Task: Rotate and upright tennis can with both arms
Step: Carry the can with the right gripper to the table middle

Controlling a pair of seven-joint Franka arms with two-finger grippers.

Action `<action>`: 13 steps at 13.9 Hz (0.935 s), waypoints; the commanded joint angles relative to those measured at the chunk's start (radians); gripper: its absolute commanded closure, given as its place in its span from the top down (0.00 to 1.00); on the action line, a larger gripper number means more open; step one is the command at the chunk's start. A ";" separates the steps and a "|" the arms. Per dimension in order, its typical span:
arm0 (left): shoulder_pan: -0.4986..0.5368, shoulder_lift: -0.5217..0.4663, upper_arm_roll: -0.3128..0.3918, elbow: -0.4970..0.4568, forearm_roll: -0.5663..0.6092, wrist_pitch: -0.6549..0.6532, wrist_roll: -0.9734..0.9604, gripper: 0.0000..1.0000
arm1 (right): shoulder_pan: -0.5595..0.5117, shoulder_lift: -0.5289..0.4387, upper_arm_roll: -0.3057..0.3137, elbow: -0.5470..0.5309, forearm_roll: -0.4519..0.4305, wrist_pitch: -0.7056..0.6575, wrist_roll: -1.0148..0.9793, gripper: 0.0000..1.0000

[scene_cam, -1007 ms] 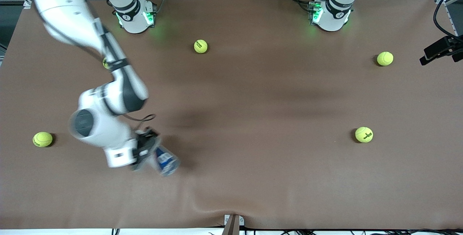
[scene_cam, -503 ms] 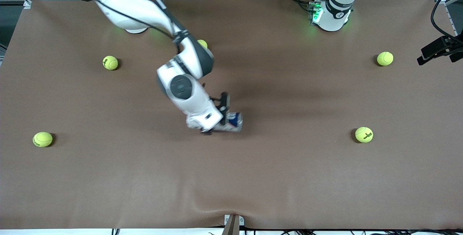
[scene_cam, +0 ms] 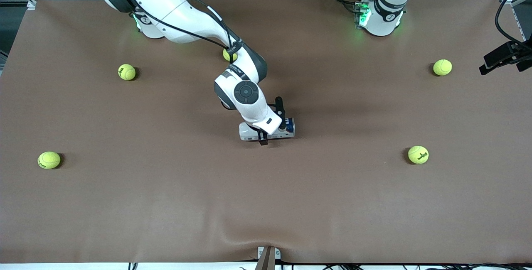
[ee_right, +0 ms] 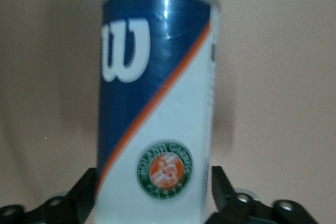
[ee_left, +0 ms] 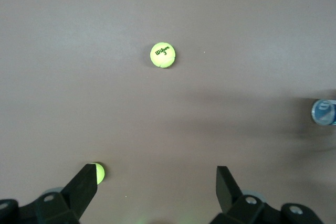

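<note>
The tennis can [scene_cam: 289, 127] lies on its side at the middle of the table, its navy end with the silvery rim toward the left arm's end. My right gripper [scene_cam: 266, 133] reaches down over it, open, with a finger [ee_right: 83, 192] on each side of the can's [ee_right: 157, 103] middle. A white "W" and a round orange-green badge show on the label. My left gripper [ee_left: 157, 176] hangs open high above the table with nothing between its fingers; that arm waits. An end of the can [ee_left: 324, 112] shows at the edge of the left wrist view.
Several yellow-green tennis balls lie scattered on the brown table [scene_cam: 332, 203]: one [scene_cam: 126, 72] and one [scene_cam: 49, 160] toward the right arm's end, one [scene_cam: 442, 67] and one [scene_cam: 418, 154] toward the left arm's end. Another ball [scene_cam: 227, 56] is partly hidden by the right arm.
The right arm swung the can from near the front edge at its own end to the table's middle and laid it flat. Its fingers have spread apart from the can.
</note>
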 commanded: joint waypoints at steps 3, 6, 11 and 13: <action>0.003 0.014 -0.003 0.006 -0.001 -0.014 0.008 1.00 | -0.017 -0.043 -0.003 0.005 -0.005 -0.009 -0.013 1.00; 0.000 0.039 -0.003 0.014 0.001 -0.011 0.006 1.00 | -0.039 -0.132 0.005 0.009 0.058 -0.130 0.060 1.00; -0.004 0.158 -0.003 0.029 -0.001 0.032 0.011 1.00 | -0.132 -0.293 -0.006 0.004 0.126 -0.285 0.318 1.00; 0.006 0.186 -0.004 0.041 -0.001 0.032 0.018 1.00 | -0.212 -0.338 -0.006 0.004 0.126 -0.314 0.395 1.00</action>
